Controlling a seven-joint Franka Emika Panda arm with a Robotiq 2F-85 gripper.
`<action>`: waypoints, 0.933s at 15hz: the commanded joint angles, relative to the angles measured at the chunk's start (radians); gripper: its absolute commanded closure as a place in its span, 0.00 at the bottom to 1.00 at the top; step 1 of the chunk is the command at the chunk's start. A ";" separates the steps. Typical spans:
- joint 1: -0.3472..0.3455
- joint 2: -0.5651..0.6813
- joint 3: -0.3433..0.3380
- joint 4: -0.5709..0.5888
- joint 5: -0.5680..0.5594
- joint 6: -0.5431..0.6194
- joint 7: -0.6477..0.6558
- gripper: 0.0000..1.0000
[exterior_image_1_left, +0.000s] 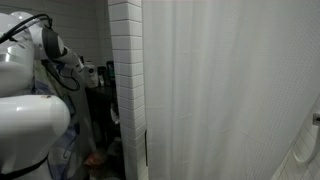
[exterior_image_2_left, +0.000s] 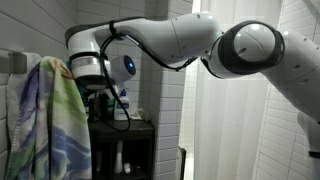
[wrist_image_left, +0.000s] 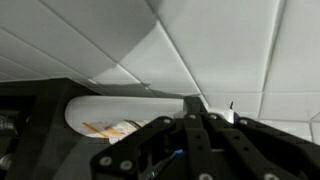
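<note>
In the wrist view my gripper (wrist_image_left: 196, 104) rises from the bottom edge with its dark fingers pressed together, shut, and nothing shows between them. Just right of the tips sits a small white item with a dark blue tip (wrist_image_left: 228, 116). To the left a white oval bottle with a printed label (wrist_image_left: 100, 118) stands on the dark shelf (wrist_image_left: 40, 100). White wall tiles (wrist_image_left: 230, 50) fill the background. In both exterior views the gripper (exterior_image_2_left: 100, 98) (exterior_image_1_left: 88, 75) hangs over the dark shelf unit (exterior_image_2_left: 130, 135), close to the tiled wall.
A multicoloured towel (exterior_image_2_left: 50, 120) hangs beside the arm. A white tiled column (exterior_image_1_left: 125, 80) and a white shower curtain (exterior_image_1_left: 230, 90) stand next to the shelf unit. Bottles stand in the lower shelf compartment (exterior_image_2_left: 122, 158).
</note>
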 joint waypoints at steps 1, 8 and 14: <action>-0.010 -0.011 -0.023 -0.011 0.012 0.000 -0.001 1.00; -0.011 -0.023 -0.074 -0.024 0.011 0.000 -0.007 1.00; -0.091 -0.069 0.084 -0.074 -0.088 -0.026 0.005 0.74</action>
